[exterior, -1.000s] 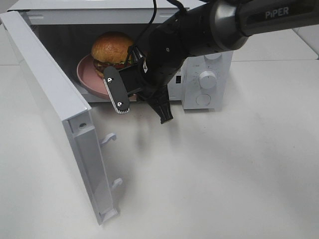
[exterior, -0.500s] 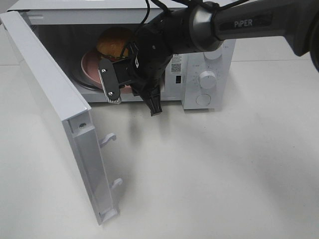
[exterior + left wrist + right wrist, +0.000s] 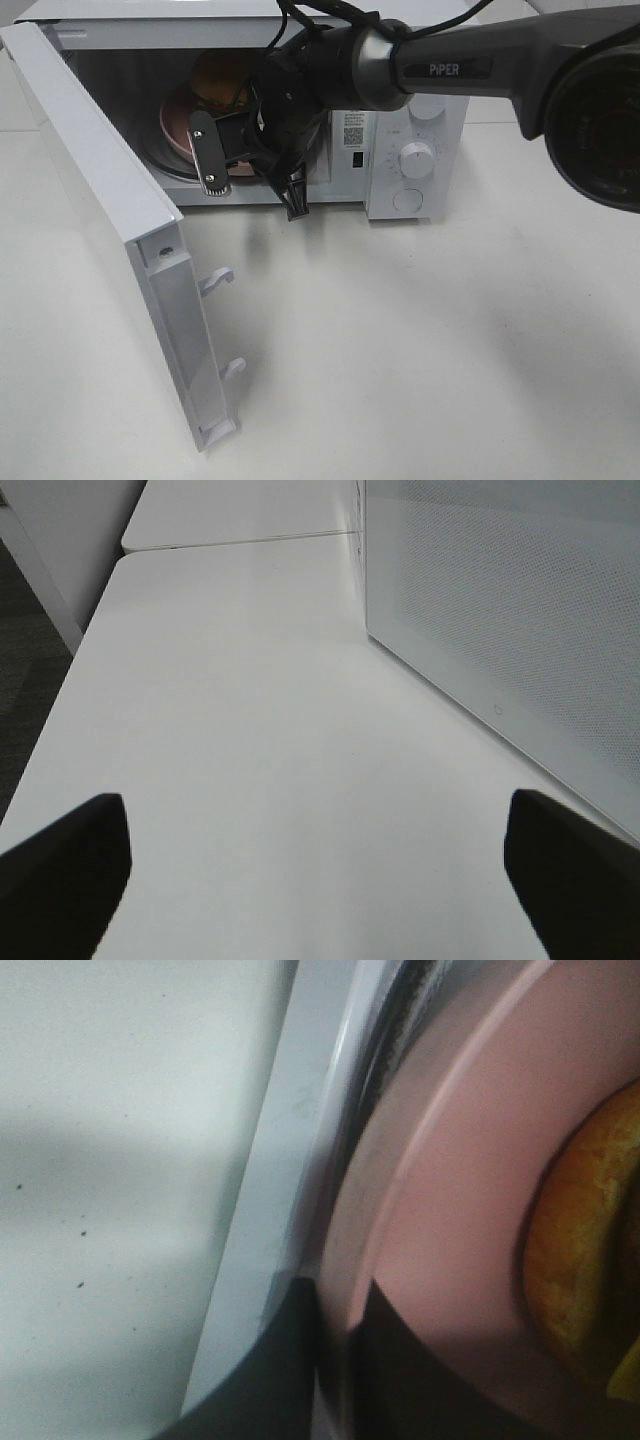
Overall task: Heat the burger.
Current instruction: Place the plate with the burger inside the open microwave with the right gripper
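One second's change: the burger [image 3: 222, 80], on its pink plate [image 3: 175, 125], is carried from the mouth of the microwave [image 3: 415, 160] deeper into the cavity.
Right gripper [image 3: 338, 1352]: pinched narrow on the plate's near rim; no release is seen.
Left gripper [image 3: 318, 872]: spread wide, nothing held, above the table [image 3: 250, 730] beside the open door [image 3: 100, 200].
Meaning: loading is judged nearly done; release, withdrawal and door-closing are left.

Microwave [image 3: 445, 150]: smooth matt white casing. Inside it, smooth pink plate [image 3: 450, 1210] with faint sheen; shiny golden-brown bun of burger [image 3: 218, 78]. On its door [image 3: 500, 600], finely dotted satin-white panel. Under it, smooth matt white table [image 3: 400, 350]. Before its opening, glossy dark plastic-looking arm [image 3: 470, 65] with grey metallic-looking ring.
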Motion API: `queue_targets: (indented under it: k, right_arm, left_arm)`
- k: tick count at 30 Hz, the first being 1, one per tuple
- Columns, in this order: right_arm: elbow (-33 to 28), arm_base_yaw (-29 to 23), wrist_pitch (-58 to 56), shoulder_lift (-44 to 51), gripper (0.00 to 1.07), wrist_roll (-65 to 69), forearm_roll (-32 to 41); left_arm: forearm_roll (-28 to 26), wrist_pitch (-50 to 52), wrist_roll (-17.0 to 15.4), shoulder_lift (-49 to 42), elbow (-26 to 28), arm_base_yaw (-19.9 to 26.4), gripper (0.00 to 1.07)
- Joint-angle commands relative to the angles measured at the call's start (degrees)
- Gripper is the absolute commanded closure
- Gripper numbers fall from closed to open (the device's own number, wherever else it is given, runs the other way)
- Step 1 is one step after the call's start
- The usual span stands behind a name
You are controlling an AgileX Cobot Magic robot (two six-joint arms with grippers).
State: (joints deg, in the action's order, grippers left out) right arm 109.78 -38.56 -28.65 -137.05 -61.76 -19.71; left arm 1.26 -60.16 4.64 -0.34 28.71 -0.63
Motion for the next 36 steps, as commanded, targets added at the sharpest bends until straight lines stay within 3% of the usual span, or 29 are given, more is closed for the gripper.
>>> queue_targets:
  k: [1, 15, 26, 29, 36]
  right_arm:
    - [2.9, 0.3, 1.3, -1.2, 1.07, -0.3, -0.4]
    - [5.5, 0.3, 0.1, -3.2, 1.04, 0.3, 0.1]
    - [5.5, 0.3, -0.5, -3.2, 0.84, 2.6, 0.2]
    - [5.4, 0.3, -0.8, -3.0, 0.73, 3.4, 0.2]
    - [5.4, 0.3, -3.0, -3.0, 0.69, 4.0, 0.3]
  left_arm:
    - [-0.2, 0.5, -0.1, -1.3, -0.2, -0.2, 0.12]
    - [-0.2, 0.5, -0.1, -1.3, -0.2, -0.2, 0.12]
    - [-0.2, 0.5, -0.1, -1.3, -0.2, -0.2, 0.12]
    - [-0.2, 0.5, -0.1, -1.3, -0.2, -0.2, 0.12]
    - [-0.2, 0.5, -0.1, -1.3, -0.2, -0.2, 0.12]
